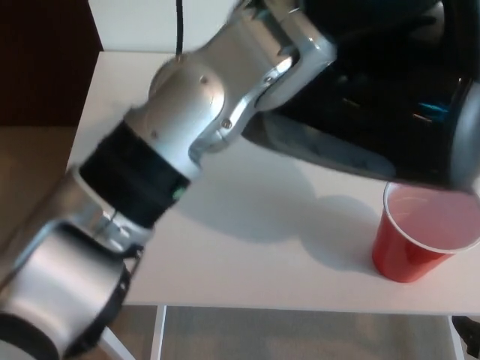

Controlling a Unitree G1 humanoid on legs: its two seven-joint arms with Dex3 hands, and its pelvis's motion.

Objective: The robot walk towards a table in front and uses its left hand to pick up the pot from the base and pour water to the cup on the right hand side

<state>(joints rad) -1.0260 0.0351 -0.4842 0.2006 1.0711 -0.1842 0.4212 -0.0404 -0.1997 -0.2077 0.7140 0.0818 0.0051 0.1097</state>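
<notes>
Pot [390, 105], black and tilted spout-down, hangs over the table [247, 247] near its right front corner, its lip just above the rim of the red cup [420, 240], carried at the end of the left arm, whose fingers are hidden, their grip untellable.

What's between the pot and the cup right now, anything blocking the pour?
Nothing visible. The pot hangs tilted just above the red cup, its lower edge over the cup's rim, with no object between them.
</notes>
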